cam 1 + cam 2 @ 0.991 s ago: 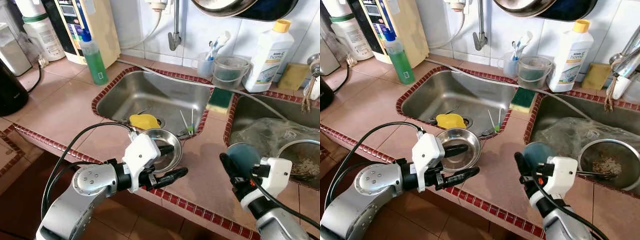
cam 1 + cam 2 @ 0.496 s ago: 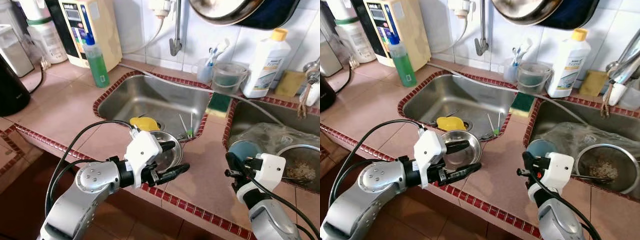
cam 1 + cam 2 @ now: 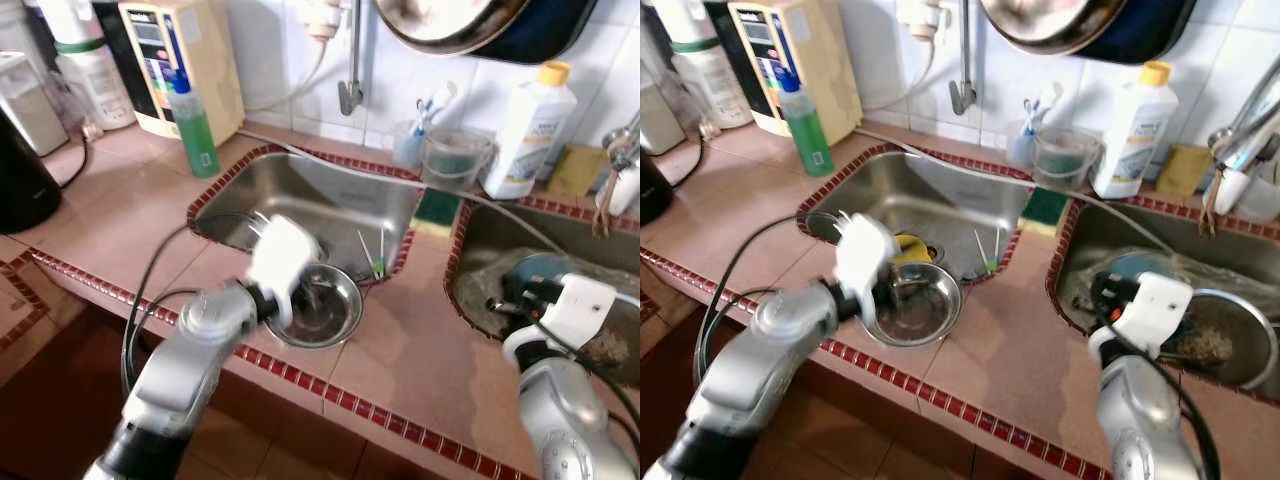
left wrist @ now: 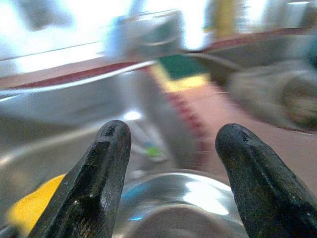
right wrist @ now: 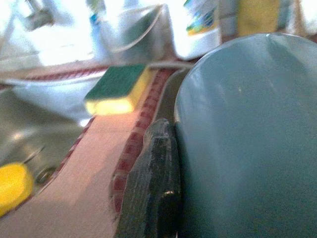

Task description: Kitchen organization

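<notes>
Left gripper [image 4: 168, 163] spread wide, gripping nothing, black ridged fingers [image 4: 94, 183] just above a shiny round steel bowl [image 3: 318, 308] on the pink tiled counter [image 3: 400, 350] (blurred in the head views). Beyond those fingertips, a yellow lid [image 4: 27, 208] in the steel sink [image 3: 300, 190]. Right gripper [image 3: 530, 290] clamped on a smooth teal bowl [image 5: 247, 134], over the second sink [image 3: 1090, 240]; sponge [image 5: 116, 89] well beyond its finger, seen closer from the wrist.
</notes>
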`<state>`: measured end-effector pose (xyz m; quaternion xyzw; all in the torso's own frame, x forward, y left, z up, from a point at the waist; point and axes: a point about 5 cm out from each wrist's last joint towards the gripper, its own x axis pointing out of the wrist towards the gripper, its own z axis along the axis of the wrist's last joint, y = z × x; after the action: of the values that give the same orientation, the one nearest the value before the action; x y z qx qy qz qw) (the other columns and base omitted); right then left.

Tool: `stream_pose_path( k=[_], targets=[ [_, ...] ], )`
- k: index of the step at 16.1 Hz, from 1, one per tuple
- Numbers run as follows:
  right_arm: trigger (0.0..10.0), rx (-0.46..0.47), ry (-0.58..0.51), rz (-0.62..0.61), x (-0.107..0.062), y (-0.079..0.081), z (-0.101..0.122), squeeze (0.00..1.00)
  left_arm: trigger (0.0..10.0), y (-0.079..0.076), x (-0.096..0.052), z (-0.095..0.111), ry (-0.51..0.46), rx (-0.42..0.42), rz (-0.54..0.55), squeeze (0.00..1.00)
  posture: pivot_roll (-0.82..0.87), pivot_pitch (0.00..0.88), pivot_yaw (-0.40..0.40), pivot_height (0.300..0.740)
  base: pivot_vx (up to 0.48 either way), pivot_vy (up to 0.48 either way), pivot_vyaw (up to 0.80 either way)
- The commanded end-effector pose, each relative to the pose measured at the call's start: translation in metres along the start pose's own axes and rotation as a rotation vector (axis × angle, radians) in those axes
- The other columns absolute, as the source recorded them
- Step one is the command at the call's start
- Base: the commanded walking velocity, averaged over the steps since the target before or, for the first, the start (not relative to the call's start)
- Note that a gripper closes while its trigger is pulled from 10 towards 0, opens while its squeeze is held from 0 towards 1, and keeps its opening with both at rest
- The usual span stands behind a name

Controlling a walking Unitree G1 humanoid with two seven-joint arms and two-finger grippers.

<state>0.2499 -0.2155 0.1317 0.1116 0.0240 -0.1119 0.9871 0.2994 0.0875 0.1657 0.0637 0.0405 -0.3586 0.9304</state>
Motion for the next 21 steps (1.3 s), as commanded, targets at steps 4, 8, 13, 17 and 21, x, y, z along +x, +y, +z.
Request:
stream_pose_path(
  k=[4, 8, 13, 17, 21],
  targets=[
    [0.0, -0.037, -0.066, -0.009, 0.017, 0.003, 0.016, 0.0, 10.0, 0.018, 0.011, 0.0, 0.027, -0.024, 0.165, 0.0, -0.17, 0.0, 0.016, 0.74, 0.0, 0.0, 0.0],
    [10.0, -0.088, -0.133, 0.108, 0.033, 0.025, 0.028, 0.0, 10.0, 0.027, 0.02, 0.006, -0.021, -0.067, 0.233, 0.0, -0.16, 0.0, 0.009, 0.74, 0.0, 0.0, 0.0],
    [10.0, -0.231, -0.224, 0.292, 0.033, 0.051, 0.032, 0.0, 10.0, 0.037, 0.022, 0.008, -0.044, -0.137, 0.288, 0.0, -0.15, 0.0, 0.002, 0.74, 0.0, 0.0, 0.0],
    [10.0, -0.255, -0.239, 0.277, 0.036, 0.051, 0.031, 0.0, 10.0, 0.041, 0.019, 0.004, -0.036, -0.158, 0.298, 0.0, -0.14, 0.0, 0.003, 0.74, 0.0, 0.093, 0.0],
    [10.0, -0.294, -0.24, 0.268, 0.04, 0.051, 0.028, 0.0, 10.0, 0.042, 0.021, 0.003, -0.03, -0.175, 0.298, 0.0, -0.14, 0.0, 0.005, 0.74, 0.0, 0.476, 0.0]
  ],
)
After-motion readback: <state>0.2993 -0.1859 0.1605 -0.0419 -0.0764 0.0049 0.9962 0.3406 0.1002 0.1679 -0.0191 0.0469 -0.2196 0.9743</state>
